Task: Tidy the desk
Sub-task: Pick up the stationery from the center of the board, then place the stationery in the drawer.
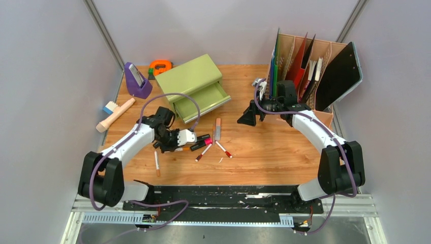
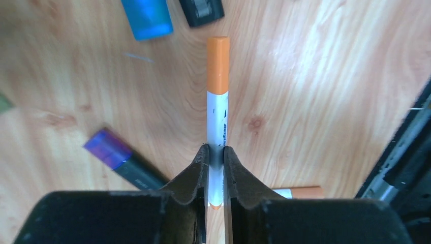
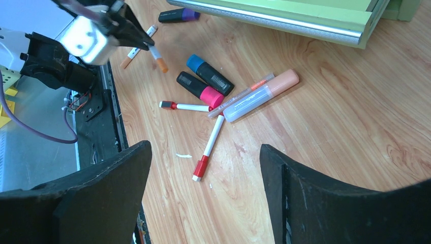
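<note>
Two arms reach over the desk (image 1: 264, 157) in the top view. It fills the middle of the frame, with bare wood toward the right. Your left gripper (image 1: 195, 138) sits left of centre at the edge of a loose cluster of pens (image 1: 211, 145), and the right gripper (image 1: 249, 116) hangs right of centre near the file rack (image 1: 310, 56). The green chest (image 1: 190, 76) stands above the left gripper with its drawer (image 1: 206, 101) open toward it, so the left arm is plainly nearer to it. In the left wrist view the jaws are clamped on an orange marker (image 2: 217, 101). Its long axis runs straight up the frame, cap at the top, tail just showing low between the fingers (image 2: 190, 175). You cannot tell from here whether it is off the wood. A purple highlighter (image 2: 124, 162) lies near at lower left and a second orange pen (image 2: 302, 192) at lower right, so a straight lift before any swing looks safest. In the right wrist view the right jaws stand wide apart with nothing between them, above open wood, the cluster at mid-frame.
</note>
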{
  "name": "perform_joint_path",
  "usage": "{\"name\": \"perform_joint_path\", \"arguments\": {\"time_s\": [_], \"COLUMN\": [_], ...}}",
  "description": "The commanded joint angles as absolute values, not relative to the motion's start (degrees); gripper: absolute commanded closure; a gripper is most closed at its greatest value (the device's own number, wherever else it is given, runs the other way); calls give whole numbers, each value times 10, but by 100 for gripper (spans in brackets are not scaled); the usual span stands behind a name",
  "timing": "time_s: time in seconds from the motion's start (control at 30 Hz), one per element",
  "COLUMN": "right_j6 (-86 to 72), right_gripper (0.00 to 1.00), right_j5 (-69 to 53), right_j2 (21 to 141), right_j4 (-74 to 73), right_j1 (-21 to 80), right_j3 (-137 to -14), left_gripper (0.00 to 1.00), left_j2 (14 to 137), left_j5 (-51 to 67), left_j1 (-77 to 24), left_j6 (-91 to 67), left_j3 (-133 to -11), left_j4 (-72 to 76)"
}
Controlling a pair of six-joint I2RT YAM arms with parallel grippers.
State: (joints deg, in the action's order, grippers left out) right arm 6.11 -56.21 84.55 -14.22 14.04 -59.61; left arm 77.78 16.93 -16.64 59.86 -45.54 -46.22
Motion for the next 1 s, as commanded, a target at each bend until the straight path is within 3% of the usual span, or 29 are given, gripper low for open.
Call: {"name": "perform_joint_path", "arguments": {"time_s": [0.0,0.17,0.33,0.6,0.77,0.83,0.97], "right_j6": [63,63,62,62,62,62,59], "right_gripper": [21,20,20,20,20,20,19], "right_j5": [-577,-574,-573,-570,-570,-570,-573], "right_j2": [845,841,835,815,804,800,797], "right_j4": [-120,-120,-120,-120,-118,-114,-109], "right_j1": [138,137,132,126,118,117,114], "right_j3": [-598,-599,-600,-594,-590,-588,-582], "left_gripper": [85,91,94,93,89,83,51], "left_j2": [715,706,750,954,1036,1057,1061], "left_j5": [203,256,245,204,188,174,162], "left_j1": [-203,-210,-210,-216,-220,-222,-223], "left_j6": [553,506,415,296,266,256,235], "left_j3": [-538,-678,-804,-1017,-1072,-1081,-1081], "left_j4": [-583,-661,-611,-567,-566,-565,-559]}}
